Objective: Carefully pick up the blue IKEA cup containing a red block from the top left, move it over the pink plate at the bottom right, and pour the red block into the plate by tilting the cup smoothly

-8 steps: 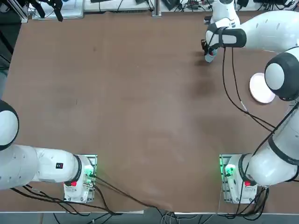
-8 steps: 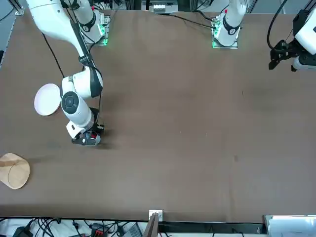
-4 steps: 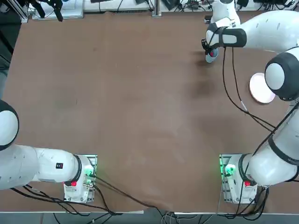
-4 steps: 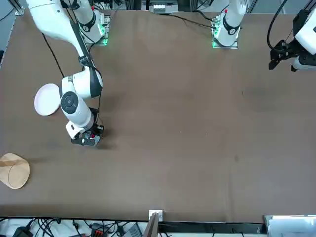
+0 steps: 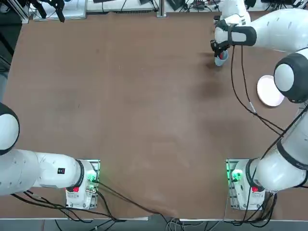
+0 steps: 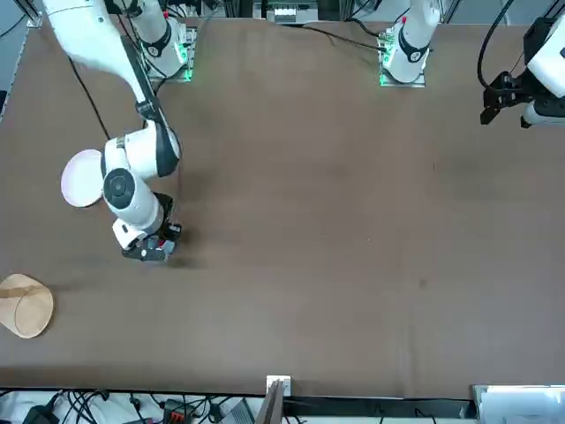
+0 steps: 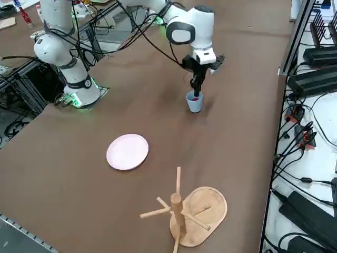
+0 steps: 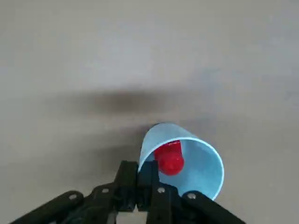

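Note:
The blue IKEA cup (image 7: 194,103) stands upright at the table's far side, with the red block (image 8: 169,157) inside it. My right gripper (image 8: 139,175) comes down from above and is shut on the cup's rim wall, one finger inside and one outside. In the top view the gripper (image 5: 220,51) covers part of the cup (image 5: 221,59). I cannot tell whether the cup's base touches the table. The pink plate (image 5: 269,90) lies to the right of the cup and nearer my base, apart from it, and holds nothing. The side view also shows the plate (image 7: 127,151).
A tan wooden peg stand on an oval base (image 7: 184,208) stands near the far right corner, also visible in the front view (image 6: 25,305). Cables trail from my right arm over the table between the cup and the plate.
My right gripper has shifted a little toward the plate's side of the table, with the cup held in it. The plate and the wooden stand have not moved.

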{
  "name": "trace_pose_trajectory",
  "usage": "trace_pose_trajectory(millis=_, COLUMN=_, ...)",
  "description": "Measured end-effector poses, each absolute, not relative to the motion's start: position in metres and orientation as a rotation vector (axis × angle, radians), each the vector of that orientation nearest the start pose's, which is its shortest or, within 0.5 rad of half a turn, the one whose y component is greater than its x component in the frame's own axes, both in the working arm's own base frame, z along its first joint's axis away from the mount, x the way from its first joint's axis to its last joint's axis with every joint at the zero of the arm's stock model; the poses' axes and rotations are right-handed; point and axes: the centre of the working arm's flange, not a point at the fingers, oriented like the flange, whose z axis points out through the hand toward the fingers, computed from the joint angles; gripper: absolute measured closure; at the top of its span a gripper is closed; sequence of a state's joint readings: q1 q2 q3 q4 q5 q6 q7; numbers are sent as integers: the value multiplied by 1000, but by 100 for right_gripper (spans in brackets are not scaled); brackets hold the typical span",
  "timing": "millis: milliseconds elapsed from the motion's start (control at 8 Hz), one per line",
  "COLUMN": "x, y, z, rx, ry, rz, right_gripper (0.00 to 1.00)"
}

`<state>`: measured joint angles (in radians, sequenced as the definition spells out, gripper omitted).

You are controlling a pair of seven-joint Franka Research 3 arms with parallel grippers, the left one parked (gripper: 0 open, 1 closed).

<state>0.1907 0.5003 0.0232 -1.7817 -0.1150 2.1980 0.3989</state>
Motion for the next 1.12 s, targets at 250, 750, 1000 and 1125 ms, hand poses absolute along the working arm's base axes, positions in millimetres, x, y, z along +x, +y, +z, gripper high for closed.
trace_pose_trajectory(millis=250, x=644, y=120, z=304, rx=-3186, ry=239, rz=212, right_gripper=98)
trace_pose_trajectory(millis=750, x=635, y=81, z=386, rx=-3169, ry=223, rz=239, right_gripper=98)
trace_pose_trajectory(millis=1000, x=623, y=25, z=413, rx=-3140, ry=197, rz=223, right_gripper=98)
trace_pose_trajectory(millis=1125, x=614, y=2, z=419, rx=-3122, ry=190, rz=222, right_gripper=98)
